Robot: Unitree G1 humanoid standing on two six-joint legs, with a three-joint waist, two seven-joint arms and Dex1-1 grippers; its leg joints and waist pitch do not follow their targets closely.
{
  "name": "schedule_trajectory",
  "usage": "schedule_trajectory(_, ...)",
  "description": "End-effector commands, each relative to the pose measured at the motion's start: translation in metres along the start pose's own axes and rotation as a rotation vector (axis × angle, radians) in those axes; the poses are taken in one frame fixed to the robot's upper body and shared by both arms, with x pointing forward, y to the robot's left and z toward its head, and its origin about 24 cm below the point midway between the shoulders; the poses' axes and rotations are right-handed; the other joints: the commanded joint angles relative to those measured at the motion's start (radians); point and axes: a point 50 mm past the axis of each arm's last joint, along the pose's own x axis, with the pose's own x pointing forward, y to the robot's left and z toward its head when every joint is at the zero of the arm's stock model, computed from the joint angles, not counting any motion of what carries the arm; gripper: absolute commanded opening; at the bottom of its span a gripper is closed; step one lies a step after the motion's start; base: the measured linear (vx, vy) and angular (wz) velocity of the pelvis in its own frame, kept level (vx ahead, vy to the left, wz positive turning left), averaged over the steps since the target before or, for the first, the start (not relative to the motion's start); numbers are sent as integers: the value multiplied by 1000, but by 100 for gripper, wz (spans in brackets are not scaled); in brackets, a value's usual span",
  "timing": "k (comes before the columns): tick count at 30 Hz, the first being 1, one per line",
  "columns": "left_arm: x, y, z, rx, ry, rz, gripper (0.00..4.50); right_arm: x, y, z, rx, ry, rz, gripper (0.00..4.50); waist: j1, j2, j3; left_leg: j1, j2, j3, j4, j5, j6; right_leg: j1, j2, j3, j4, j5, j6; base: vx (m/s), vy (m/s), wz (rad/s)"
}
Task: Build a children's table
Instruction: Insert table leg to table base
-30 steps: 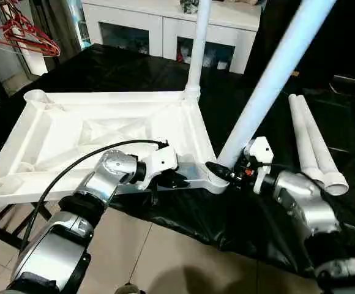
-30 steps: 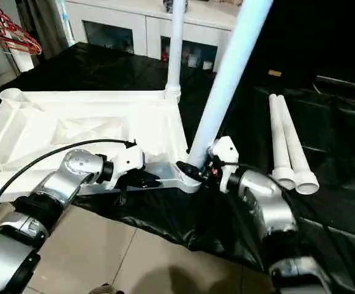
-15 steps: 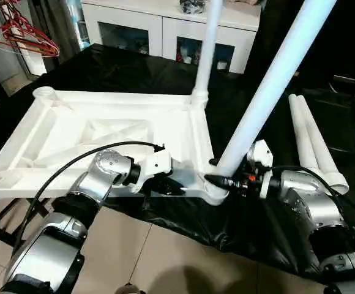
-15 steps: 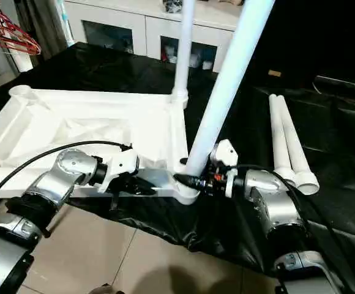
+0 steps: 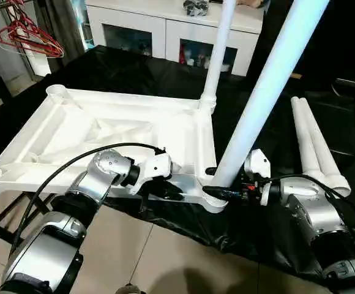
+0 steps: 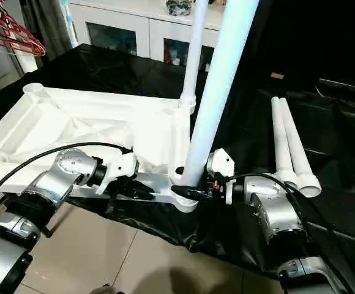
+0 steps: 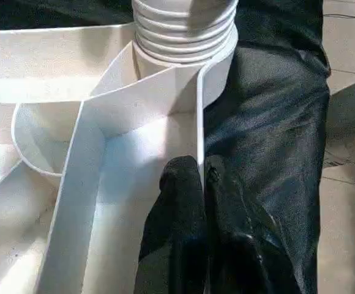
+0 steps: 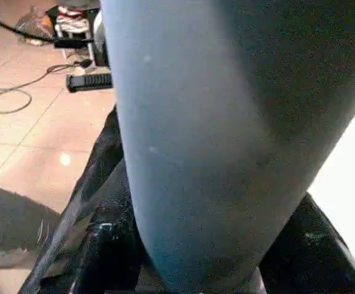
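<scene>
right gripper clamps the near leg at its foot, left gripper pins the rim

right gripper is closed around the base of the near leg, right where the tube meets the near right corner socket of the table top. the top lies upside down, ribs up, on the black-covered worktop, with its near edge hanging past the worktop's near edge. a far leg already stands upright in the far right socket. the near leg leans: its long axis rises from the socket up and away to the right, so it does not look fully upright in the socket yet. two spare legs lie side by side near the worktop's right edge, well apart from the top and closer to the right arm.

the coming move, as i judge it, turns on bringing that tilted axis in line with the socket, which sits directly in front of the right gripper; the right forearm reaches in low and nearly level from the right. left gripper is pinched shut on the thin upright wall of the near rim, just beside the ribbed end of the tube, its forearm bent in from the left, holding the top steady. two sockets on the left are empty.
</scene>
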Motion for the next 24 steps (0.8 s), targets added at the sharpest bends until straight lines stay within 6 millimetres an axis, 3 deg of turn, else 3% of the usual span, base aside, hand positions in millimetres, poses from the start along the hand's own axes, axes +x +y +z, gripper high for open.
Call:
schedule_trajectory(1, -6, 6, 7, 42, 13, 17, 0, 5, 26, -40, 116, 166, 135, 197, -2, 3, -52, 13, 57, -28, -82, -285, 21, 43, -80, 59, -80, -257, -196, 0, 0, 0)
schedule_trajectory(4, -6, 7, 8, 43, 14, 21, 0, 5, 23, -40, 128, 158, 105, 197, -2, 4, -51, 14, 57, -28, -82, -290, 22, 42, -81, 59, -83, -274, -195, 0, 0, 0)
schedule_trajectory(6, -5, 10, 11, 39, -4, 57, 0, 8, 14, -39, 150, 119, -8, 197, -4, 3, -47, 16, 58, -28, -85, -311, 15, 39, -81, 60, -87, -307, -191, 0, 0, 0)
schedule_trajectory(9, -4, 13, 12, 34, -16, 85, 0, 10, 8, -37, 153, 104, -75, 197, -11, 3, -35, 30, 56, -36, -90, -416, -10, 30, -88, 57, -110, -517, -139, 0, 0, 0)
schedule_trajectory(10, -1, 19, 16, 16, -22, 169, 0, 13, -2, -38, 158, 106, -218, 197, -15, -1, -33, 37, 56, -40, -90, -444, -17, 26, -91, 56, -120, -596, -113, 0, 0, 0)
schedule_trajectory(12, 2, 26, 20, -6, -32, 255, 0, 17, -10, -40, 167, 114, -349, 197, -27, 3, -31, 45, 51, -48, -88, -471, -42, 18, -93, 47, -130, -681, -84, -29, -2, -1)
schedule_trajectory(13, 3, 29, 21, -15, -37, 282, 0, 18, -12, -40, 173, 116, -383, 197, -39, 2, -32, 42, 50, -54, -88, -481, -46, 22, -93, 39, -136, -702, -66, -57, -3, -3)
schedule_trajectory(14, 5, 31, 24, -29, -49, 315, 0, 21, -14, -41, 185, 113, -430, 197, -44, -3, -33, 34, 51, -58, -90, -475, -42, 31, -96, 33, -136, -693, -57, -60, 16, -9)
schedule_trajectory(16, 12, 37, 31, -44, -49, 394, 0, 29, -20, -44, 226, 125, -553, 197, -49, 7, -37, 29, 57, -61, -98, -467, -44, 35, -97, 33, -134, -621, -79, 0, 0, 0)
schedule_trajectory(18, 20, 40, 36, -62, -49, 445, 0, 35, -24, -47, 267, 156, -636, 196, -61, 9, -36, 27, 60, -63, -105, -487, -56, 36, -89, 31, -128, -548, -105, 0, 0, 0)
schedule_trajectory(21, 35, 41, 45, -98, -84, 506, 0, 46, -28, -49, 350, 175, -725, 196, -61, 9, -33, 38, 53, -57, -100, -516, -49, 25, -90, 34, -136, -539, -117, 0, 0, 0)
schedule_trajectory(24, 48, 39, 51, -96, -99, 508, 0, 55, -30, -48, 426, 160, -788, 196, -60, 6, -34, 38, 52, -55, -99, -493, -38, 24, -92, 40, -135, -526, -124, 0, 0, 0)
